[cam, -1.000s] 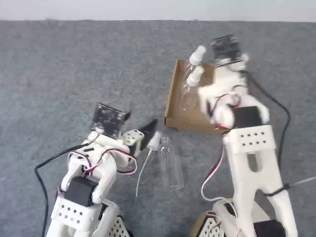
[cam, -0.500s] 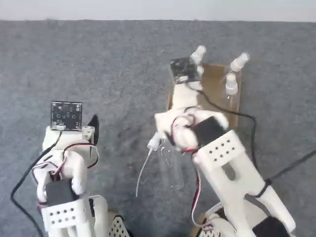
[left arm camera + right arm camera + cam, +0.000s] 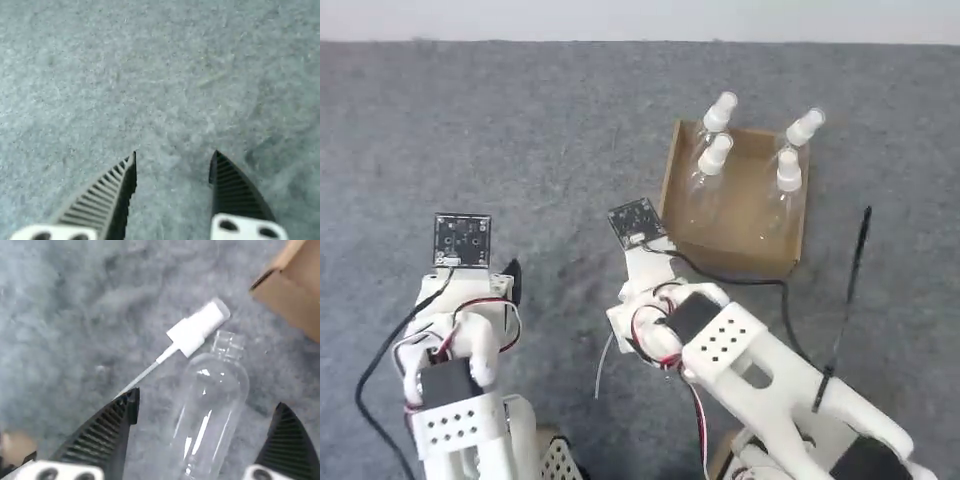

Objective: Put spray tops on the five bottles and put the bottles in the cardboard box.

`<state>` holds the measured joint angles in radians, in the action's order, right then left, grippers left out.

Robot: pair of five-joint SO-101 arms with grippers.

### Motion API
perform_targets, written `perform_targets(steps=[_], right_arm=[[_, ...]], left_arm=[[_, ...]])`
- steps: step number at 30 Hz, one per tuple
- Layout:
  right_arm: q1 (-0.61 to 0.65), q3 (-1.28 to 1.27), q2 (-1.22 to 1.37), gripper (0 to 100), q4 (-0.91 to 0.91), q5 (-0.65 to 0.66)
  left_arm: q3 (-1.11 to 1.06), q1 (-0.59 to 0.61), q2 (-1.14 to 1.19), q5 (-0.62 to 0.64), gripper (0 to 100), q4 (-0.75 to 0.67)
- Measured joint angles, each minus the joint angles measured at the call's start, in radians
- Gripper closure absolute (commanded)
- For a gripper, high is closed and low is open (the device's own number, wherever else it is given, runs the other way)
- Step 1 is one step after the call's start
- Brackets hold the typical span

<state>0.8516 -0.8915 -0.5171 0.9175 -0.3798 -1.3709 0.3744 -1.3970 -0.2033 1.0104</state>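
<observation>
A clear uncapped bottle lies on the grey carpet with a loose white spray top beside its neck, the top's thin tube trailing away. My right gripper hovers over this bottle, open wide, one finger on each side. The right arm covers the bottle in the high view. The cardboard box holds several clear bottles with white spray tops. My left gripper is open over bare carpet, off to the left, with nothing between its fingers.
Grey carpet covers the whole table. A corner of the box lies close to the loose bottle's neck. A black cable runs along the right arm near the box's right side.
The right arm swung from over the box back toward me and now sits over the loose bottle. The left arm drew away from the spray top to the left.
</observation>
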Motion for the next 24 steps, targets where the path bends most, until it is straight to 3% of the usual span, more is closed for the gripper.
perform_targets(steps=[8,15,20,24], right_arm=[[0.0,-0.021,0.183,67.9,-0.068,0.002],[0.0,-0.021,0.226,98.5,-0.068,0.002],[0.006,-0.021,0.224,97.6,-0.071,0.008],[0.006,-0.021,0.14,99.3,-0.051,0.091]], left_arm=[[0.0,0.0,0.0,0.0,79,0.0],[-0.008,0.0,0.0,0.0,79,0.0],[-0.008,0.0,0.0,0.0,79,0.0],[-0.008,0.0,0.0,0.0,79,0.0]])
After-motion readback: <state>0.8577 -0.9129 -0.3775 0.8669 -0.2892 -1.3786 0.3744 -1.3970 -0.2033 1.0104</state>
